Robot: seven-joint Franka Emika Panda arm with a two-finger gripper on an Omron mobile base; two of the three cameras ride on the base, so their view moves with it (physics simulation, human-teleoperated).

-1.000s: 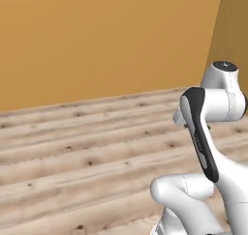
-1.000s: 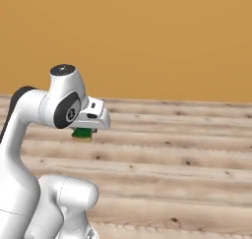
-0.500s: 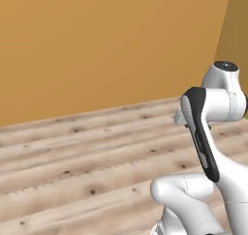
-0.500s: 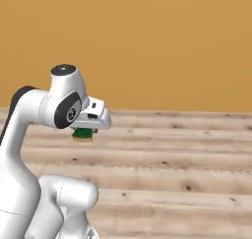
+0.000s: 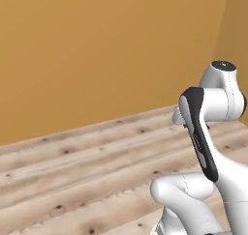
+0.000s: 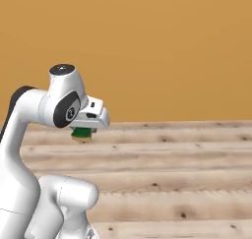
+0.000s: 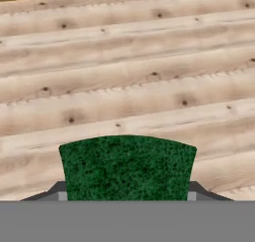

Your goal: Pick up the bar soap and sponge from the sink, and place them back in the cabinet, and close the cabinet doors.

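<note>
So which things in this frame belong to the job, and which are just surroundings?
Part of the job:
- sponge, dark green face toward the hand camera, clamped between the jaws of the gripper; it also shows as a green block under the hand in the right base view.

Just surroundings:
- wooden plank floor
- plain orange-brown wall
</note>
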